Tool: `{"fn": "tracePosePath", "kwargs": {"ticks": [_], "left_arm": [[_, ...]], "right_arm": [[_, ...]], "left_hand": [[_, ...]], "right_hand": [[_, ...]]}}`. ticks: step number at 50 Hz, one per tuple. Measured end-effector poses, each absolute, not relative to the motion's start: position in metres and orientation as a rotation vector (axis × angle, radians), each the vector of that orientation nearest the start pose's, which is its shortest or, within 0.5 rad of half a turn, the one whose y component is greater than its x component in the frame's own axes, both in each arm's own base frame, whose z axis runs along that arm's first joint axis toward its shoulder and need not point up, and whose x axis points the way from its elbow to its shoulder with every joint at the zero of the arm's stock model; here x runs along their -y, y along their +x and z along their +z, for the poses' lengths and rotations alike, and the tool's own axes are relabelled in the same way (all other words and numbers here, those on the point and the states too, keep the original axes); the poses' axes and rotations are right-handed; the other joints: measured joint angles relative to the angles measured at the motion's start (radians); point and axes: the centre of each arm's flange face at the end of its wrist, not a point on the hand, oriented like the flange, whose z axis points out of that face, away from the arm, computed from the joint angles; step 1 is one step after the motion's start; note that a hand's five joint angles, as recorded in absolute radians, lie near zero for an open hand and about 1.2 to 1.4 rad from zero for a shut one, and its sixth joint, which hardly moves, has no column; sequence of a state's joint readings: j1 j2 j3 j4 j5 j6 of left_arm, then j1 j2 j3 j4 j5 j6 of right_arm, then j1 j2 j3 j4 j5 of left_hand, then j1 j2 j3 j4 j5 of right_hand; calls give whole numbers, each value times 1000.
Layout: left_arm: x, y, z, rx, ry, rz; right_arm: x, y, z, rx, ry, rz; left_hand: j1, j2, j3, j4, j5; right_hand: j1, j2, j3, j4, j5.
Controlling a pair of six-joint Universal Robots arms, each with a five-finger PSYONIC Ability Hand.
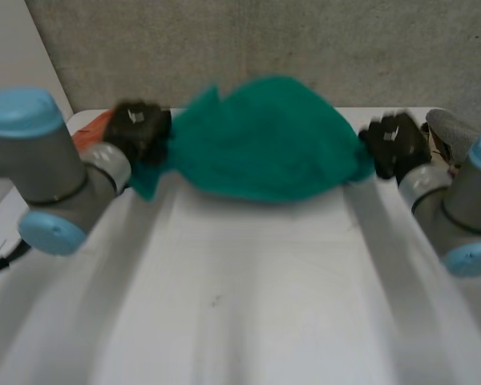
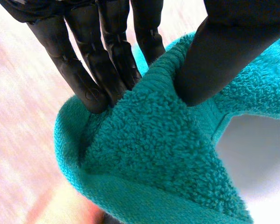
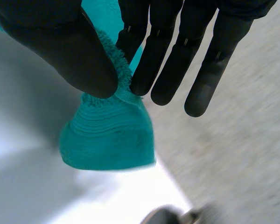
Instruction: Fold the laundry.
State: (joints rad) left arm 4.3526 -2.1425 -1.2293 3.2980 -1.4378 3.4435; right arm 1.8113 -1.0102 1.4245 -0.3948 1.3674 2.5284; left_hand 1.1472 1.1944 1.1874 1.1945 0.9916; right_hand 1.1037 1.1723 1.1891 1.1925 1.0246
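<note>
You have the teal towel hanging between the two hands over the far side of the white table. It bulges up in a rounded hump in the middle and sags along its lower edge. The left hand is at the towel's left end and the right hand at its right end, both raised off the table.

In the left wrist view, the straight fingers lie behind a fold of the cloth and the thumb presses on its front, so the fold is pinched between them. The cloth there is thick looped terry with a flatter hem band along the edge.

In the right wrist view, thumb and fingers close on the towel's corner in the same way. The corner hangs below the pinch and shows fine ribbed lines (the woven border).

You cannot tell whether the lower edge touches the tabletop. An orange patch sits half hidden behind the left hand. A grey rounded thing beyond the right hand is cut off by the arm, and neither can be made out.
</note>
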Motion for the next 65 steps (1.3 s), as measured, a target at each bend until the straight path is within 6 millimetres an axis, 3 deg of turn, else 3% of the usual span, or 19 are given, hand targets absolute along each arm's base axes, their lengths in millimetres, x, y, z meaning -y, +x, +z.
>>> {"fn": "tracePosePath", "kwargs": {"ticks": [1,3,5,7,11,17,20,23,29,36,52,60,62,65], "left_arm": [[346,-282,197,-2276,938,-2152],[347,-280,176,-2328,956,-2062],[347,-276,161,-2371,978,-1966],[346,-273,156,-2394,995,-1902],[342,-269,164,-2410,1020,-1851],[323,-258,195,-2389,1013,-1915],[311,-252,200,-2378,1019,-1932],[300,-247,195,-2374,1051,-1907],[285,-238,165,-2375,1196,-1744],[292,-235,140,-2353,1309,-1640],[314,-246,120,-2283,1390,-1622],[322,-252,114,-2212,1443,-1624],[324,-254,114,-2195,1448,-1633],[325,-257,117,-2174,1448,-1655]], "right_arm": [[360,242,167,-2070,-1207,-2205],[354,240,149,-2126,-1252,-2129],[347,239,134,-2173,-1305,-2056],[342,239,127,-2199,-1347,-2010],[335,239,121,-2228,-1403,-1954],[323,237,129,-2266,-1407,-1918],[319,236,133,-2275,-1386,-1917],[315,235,136,-2279,-1369,-1915],[311,235,137,-2275,-1360,-1915],[307,239,137,-2261,-1376,-1911],[304,238,133,-2272,-1379,-1893],[306,236,134,-2280,-1371,-1897],[307,235,135,-2281,-1368,-1902],[307,234,137,-2282,-1365,-1907]], "left_hand": [[-14,-45,-34,-39,-20],[-136,-180,-172,-166,-135],[-528,-533,-504,-517,-487],[-679,-674,-664,-678,-649],[-742,-793,-785,-805,-779],[-718,-769,-764,-777,-748],[-634,-694,-685,-690,-660],[-478,-545,-539,-542,-516],[-526,-572,-564,-577,-549],[-721,-771,-763,-782,-758],[-700,-742,-735,-738,-708],[-464,-438,-432,-444,-484],[-366,-262,-256,-261,-344],[-249,-201,-195,-200,-198]], "right_hand": [[0,0,0,0,0],[0,0,0,0,0],[0,0,0,0,0],[0,0,0,0,0],[0,0,0,0,0],[0,0,0,0,0],[0,0,0,0,0],[0,0,0,0,0],[0,0,0,0,0],[0,0,0,0,0],[0,0,0,0,0],[0,0,0,0,0],[0,0,0,0,0],[0,0,0,0,0]]}}
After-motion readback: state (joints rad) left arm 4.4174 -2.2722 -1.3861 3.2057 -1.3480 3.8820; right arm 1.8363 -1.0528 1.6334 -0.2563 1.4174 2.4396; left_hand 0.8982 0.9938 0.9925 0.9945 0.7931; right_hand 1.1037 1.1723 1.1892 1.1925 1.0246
